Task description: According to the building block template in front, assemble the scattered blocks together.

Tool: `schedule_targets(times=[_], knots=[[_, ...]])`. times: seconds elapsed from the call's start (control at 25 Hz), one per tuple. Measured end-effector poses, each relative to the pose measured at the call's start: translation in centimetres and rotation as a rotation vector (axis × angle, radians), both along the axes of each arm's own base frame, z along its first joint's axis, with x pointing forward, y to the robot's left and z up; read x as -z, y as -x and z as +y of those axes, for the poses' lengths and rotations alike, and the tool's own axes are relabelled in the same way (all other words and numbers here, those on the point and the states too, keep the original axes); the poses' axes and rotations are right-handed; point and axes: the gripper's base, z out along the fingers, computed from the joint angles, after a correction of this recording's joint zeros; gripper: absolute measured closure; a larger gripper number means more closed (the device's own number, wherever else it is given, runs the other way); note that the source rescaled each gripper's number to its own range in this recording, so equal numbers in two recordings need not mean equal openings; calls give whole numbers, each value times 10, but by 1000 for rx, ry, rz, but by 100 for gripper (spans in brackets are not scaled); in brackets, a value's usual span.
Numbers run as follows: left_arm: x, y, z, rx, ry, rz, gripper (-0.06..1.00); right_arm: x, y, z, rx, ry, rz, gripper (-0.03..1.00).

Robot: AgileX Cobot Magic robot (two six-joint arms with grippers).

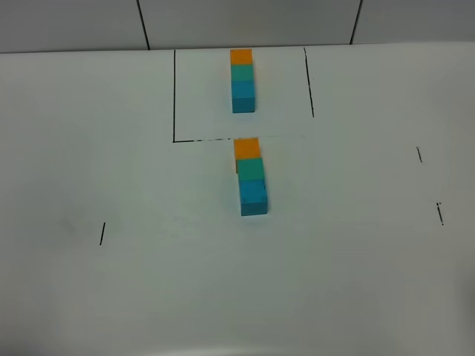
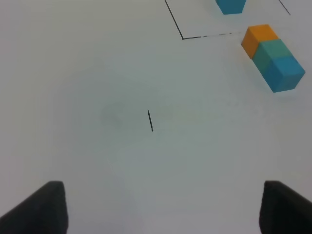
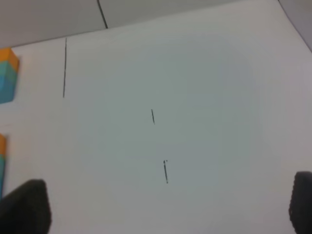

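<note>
Toward the far edge of the white desk (image 1: 89,297), inside a thin black outline (image 1: 174,96): the building block template (image 1: 243,81), a straight row of three touching cubes running away from the camera, orange farthest, teal-green in the middle, blue nearest. Outline drawn on three sides as seen from above (left line, right line, near line; far side not visible against the desk edge).

Just outside the near line of that outline: the scattered blocks (image 1: 250,176), already lined up in one row of three, touching one another, same order as the template: orange cube (image 1: 246,147) at the far end, just short of the outline's near line, teal-green cube (image 1: 250,169) in the middle, blue cube (image 1: 253,196) nearest. Row roughly in line with the template, slightly skewed, well apart from it.

Short black tick marks on the desk: one on the left (image 1: 102,233), two on the right (image 1: 419,154).

Neither arm visible in the high view. Left hand (image 2: 161,204) released, dark fingertips (image 2: 44,207) spread wide at the frame's corners, nothing between them, well clear of the assembled row. Right hand (image 3: 161,204) likewise released, fingertips (image 3: 27,207) far apart over bare desk, holding nothing.
</note>
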Motion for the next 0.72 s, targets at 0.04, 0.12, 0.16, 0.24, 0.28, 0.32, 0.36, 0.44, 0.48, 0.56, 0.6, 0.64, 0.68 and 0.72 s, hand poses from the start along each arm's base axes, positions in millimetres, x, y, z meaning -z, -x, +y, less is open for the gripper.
schedule_targets(times=[0.04,0.12,0.16,0.24,0.28,0.32,0.36,0.44,0.48,0.56,0.6,0.64,0.68,0.72], knots=[[0,0,0,0,0,0,17,4,5,0,2,-1,2,-3],[0,0,0,0,0,0,17,14,16,-1,7,-3,5,-3],[0,0,0,0,0,0,17,18,20,-1,10,-1,8,-3],[0,0,0,0,0,0,17,27,29,-1,16,1,7,-3],[0,0,0,0,0,0,17,31,33,-2,17,2,6,-3],[0,0,0,0,0,0,17,36,36,-2,19,3,10,-3],[0,0,0,0,0,0,17,42,39,-2,21,3,18,-3],[0,0,0,0,0,0,17,52,43,-2,22,3,26,-3],[0,0,0,0,0,0,17,57,44,-2,22,3,31,-3],[0,0,0,0,0,0,17,66,48,-2,23,3,29,-3],[0,0,0,0,0,0,17,68,51,-2,23,3,18,-3],[0,0,0,0,0,0,17,68,54,-2,22,1,-2,-3],[0,0,0,0,0,0,17,68,57,-2,21,-1,-25,-3],[0,0,0,0,0,0,17,68,59,-2,19,-5,-41,-3]])
